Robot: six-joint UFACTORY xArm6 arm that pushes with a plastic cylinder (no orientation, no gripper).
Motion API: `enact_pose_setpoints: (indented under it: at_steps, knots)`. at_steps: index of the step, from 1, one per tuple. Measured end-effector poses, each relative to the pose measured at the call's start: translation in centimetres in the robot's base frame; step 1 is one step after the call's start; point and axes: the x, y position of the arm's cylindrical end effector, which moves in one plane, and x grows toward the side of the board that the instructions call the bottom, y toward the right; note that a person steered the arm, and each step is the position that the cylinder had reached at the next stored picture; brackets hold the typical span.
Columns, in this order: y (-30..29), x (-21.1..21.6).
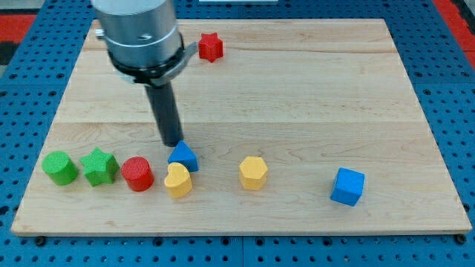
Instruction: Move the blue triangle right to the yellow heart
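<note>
1. Board (312, 89): wooden, bare across its middle and the view's right, apart from a yellow hexagon (253, 173) and a blue cube (347, 185) near the bottom edge.
2. Bottom left holds a row: green cylinder (59, 167), green star (99, 167), red cylinder (138, 173). A red star (211, 47) sits near the top edge.
3. Blue triangle (183, 156): a small wedge, touching the yellow heart (177, 180) just below it.
4. My tip (174, 143) sits at the triangle's upper left; the rod has no pincer.
</note>
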Motion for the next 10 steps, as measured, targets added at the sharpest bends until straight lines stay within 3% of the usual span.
enact_pose_setpoints:
  at_steps: [2,5,10]
  knots:
    - [3.1,1.5]
    - [-1.6,4.0]
    - [3.8,7.2]
